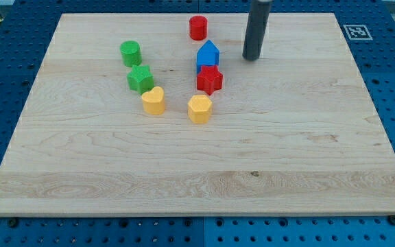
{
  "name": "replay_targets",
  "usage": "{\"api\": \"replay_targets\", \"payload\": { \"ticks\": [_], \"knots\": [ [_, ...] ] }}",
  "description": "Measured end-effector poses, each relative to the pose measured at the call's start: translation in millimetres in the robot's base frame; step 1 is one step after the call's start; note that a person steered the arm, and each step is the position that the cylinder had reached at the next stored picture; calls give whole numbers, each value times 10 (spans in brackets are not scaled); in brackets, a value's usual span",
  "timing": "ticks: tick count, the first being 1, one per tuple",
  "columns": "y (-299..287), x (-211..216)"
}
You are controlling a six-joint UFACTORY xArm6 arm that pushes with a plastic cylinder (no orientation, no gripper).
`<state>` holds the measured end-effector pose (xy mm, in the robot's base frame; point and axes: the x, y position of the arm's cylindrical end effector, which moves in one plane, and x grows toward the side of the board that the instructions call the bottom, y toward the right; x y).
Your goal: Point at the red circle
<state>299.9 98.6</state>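
Note:
The red circle (198,27) is a short red cylinder near the view's top, a little left of centre. My tip (252,57) rests on the board to the right of it and slightly lower, apart from it by roughly one block's width and more. A blue house-shaped block (208,56) stands left of the tip, with a red star block (210,80) touching it just below.
A green cylinder (130,53) and a green star block (140,79) stand at the left. A yellow heart block (153,101) and a yellow hexagon block (199,108) lie below them. The wooden board (307,158) sits on a blue perforated table.

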Motion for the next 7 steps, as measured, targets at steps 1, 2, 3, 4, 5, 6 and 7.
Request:
{"api": "replay_targets", "payload": {
  "ticks": [1,2,3,4,5,6,7],
  "knots": [
    [-232,-613],
    [-836,-1033],
    [-1170,-1077],
    [-1676,-1073],
    [-1782,-1074],
    [-1782,-1074],
    [-1720,-1074]
  ]
}}
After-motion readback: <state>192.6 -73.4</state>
